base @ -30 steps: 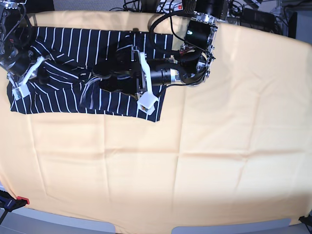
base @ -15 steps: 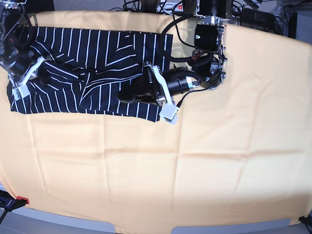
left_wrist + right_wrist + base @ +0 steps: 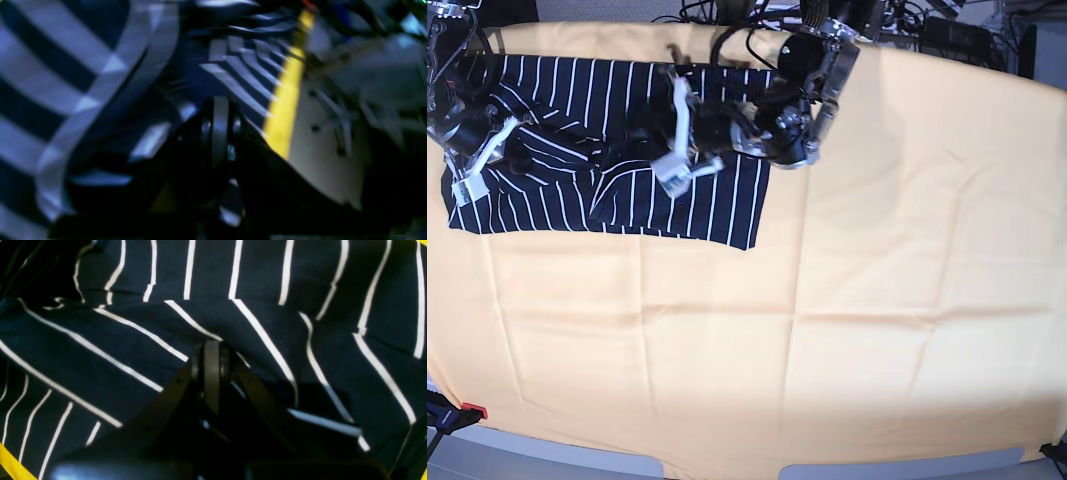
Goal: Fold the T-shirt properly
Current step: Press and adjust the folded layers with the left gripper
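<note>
Evidently the fold is mid-way: the striped T-shirt (image 3: pixel 607 150) lies bunched at the far left of the yellow-orange cloth (image 3: pixel 827 330), both arms over it. The left gripper (image 3: pixel 652 135), jaws pressed together, sits over the shirt's middle; the blurred wrist view does not show whether fabric is caught. The right gripper (image 3: pixel 211 350), also shut, presses into a ridge of cloth near the shirt's left end. Next, I judge, a pinched edge must be lifted and carried across.
</note>
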You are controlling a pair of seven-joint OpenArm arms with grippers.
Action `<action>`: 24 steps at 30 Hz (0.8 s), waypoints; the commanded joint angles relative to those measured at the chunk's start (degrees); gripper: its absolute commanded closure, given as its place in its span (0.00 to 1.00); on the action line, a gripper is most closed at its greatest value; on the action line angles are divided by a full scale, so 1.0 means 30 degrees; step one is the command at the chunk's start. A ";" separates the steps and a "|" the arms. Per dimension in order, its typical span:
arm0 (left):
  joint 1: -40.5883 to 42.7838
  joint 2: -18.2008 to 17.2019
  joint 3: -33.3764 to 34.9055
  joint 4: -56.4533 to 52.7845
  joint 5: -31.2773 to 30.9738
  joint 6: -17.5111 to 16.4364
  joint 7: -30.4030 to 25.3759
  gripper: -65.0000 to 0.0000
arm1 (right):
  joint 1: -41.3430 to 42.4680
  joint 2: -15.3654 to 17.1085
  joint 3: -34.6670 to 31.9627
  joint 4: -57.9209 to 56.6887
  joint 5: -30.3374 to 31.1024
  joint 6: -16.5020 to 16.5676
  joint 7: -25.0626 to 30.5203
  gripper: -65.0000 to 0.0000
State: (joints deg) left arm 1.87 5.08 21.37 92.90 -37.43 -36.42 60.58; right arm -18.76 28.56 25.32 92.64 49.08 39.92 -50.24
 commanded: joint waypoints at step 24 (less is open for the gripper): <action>-0.1042 0.0758 -0.3293 0.1836 0.6375 0.4131 -0.2703 1.00 | 0.0117 0.0430 0.0168 0.0240 0.0372 0.0026 0.0313 1.00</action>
State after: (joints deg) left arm -0.34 6.52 11.22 97.45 -16.93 -23.77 53.84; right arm -18.76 28.53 25.32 92.64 49.08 39.90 -50.22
